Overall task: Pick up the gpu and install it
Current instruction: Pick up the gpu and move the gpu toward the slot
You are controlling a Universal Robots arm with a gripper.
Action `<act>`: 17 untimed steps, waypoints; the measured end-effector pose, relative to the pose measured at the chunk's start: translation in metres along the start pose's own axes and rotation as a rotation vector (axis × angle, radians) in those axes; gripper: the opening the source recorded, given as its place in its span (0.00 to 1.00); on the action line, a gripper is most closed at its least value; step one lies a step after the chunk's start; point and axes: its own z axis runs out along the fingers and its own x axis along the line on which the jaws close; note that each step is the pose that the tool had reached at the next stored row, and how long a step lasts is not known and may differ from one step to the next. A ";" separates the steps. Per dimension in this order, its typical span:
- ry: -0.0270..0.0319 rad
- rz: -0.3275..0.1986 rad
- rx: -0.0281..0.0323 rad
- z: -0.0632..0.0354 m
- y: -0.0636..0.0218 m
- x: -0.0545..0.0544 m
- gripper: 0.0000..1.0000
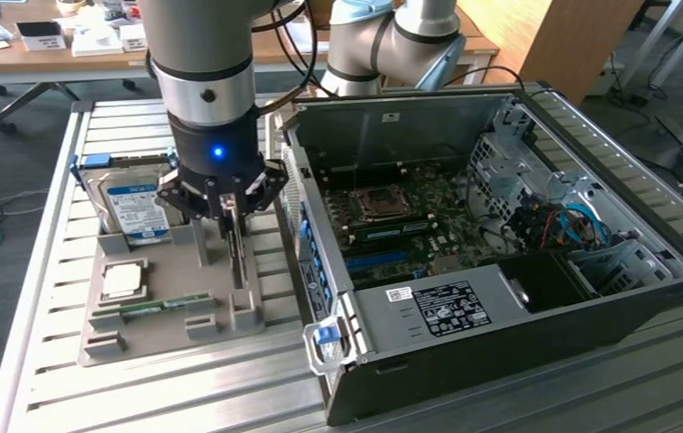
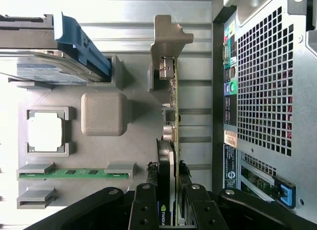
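The gpu (image 1: 236, 257) hangs on edge above the grey parts holder (image 1: 161, 338), on the side nearest the computer case. In the wrist view the gpu (image 2: 171, 116) shows as a thin greenish board with a black face and a metal bracket at its far end. My gripper (image 1: 230, 212) hangs straight above it. Its black fingers (image 2: 146, 205) lie against both faces of the card, so the gripper (image 2: 169, 205) is shut on it. The card's lower edge is clear of the holder.
The holder (image 2: 104, 155) carries a blue-labelled hard drive (image 1: 136, 203), a processor chip (image 1: 122, 280) and a green RAM stick (image 1: 154, 307). The open computer case (image 1: 498, 225) lies close beside the card, motherboard (image 1: 401, 225) facing up. All rest on a slatted metal table (image 1: 124, 397).
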 end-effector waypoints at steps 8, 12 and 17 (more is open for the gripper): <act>0.0000 0.000 0.0000 -0.0084 0.0004 0.000 0.27; 0.0001 0.000 0.0000 -0.0127 0.0006 0.000 0.27; 0.0000 0.000 0.0000 -0.0176 0.0009 0.000 0.27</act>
